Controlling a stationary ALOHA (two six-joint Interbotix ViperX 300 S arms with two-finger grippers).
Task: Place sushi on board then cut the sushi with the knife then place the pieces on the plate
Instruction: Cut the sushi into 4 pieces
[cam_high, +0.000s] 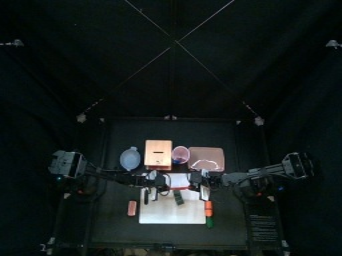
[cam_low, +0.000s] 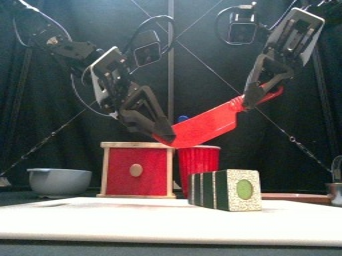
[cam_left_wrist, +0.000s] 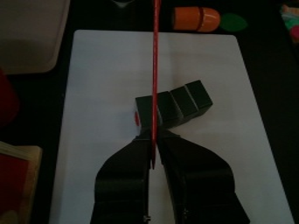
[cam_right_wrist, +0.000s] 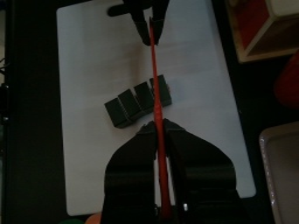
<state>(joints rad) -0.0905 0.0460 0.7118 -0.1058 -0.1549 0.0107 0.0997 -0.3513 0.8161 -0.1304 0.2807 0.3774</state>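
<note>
On the white cutting board (cam_low: 160, 222) sits the sushi roll (cam_low: 227, 190), blocks together. Above it slants the red toy knife (cam_low: 214, 120), my 2 grippers pinching it: left gripper (cam_low: 163, 130) low, right gripper (cam_low: 257, 97) high. Behind stand wooden box (cam_low: 136, 168) and red cup (cam_low: 201, 158).

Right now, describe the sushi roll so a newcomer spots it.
Find the white cutting board, front and centre. The sushi roll lies near its middle, under the red knife. Unlike its neighbours, it is a row of dark green blocks with a pale speckled end face.
</note>
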